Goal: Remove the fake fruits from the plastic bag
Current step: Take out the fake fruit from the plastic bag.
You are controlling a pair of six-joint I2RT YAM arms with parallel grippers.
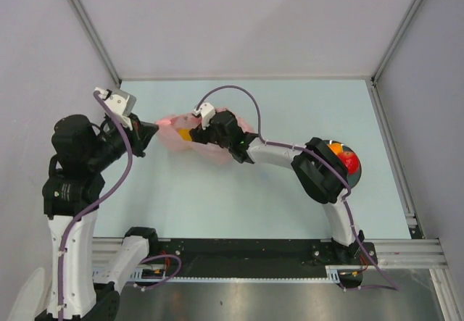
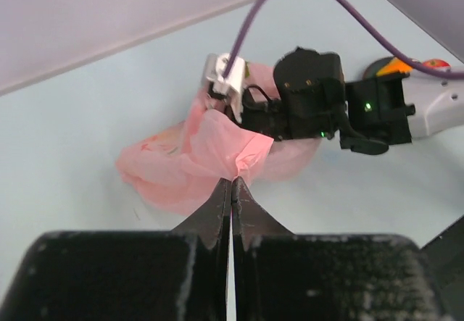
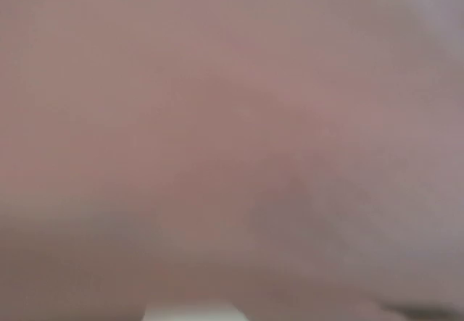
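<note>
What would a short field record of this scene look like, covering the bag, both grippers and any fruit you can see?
bag: pink plastic bag, crumpled on the table
left: left gripper shut, pinching the bag's edge
right: right gripper pushed into the bag, jaws hidden
right wrist view: blurred pink only
fruit at bag: yellow-orange fruit showing beside the right gripper
plate: dark plate at the right, holding an orange fruit and a red fruit
</note>
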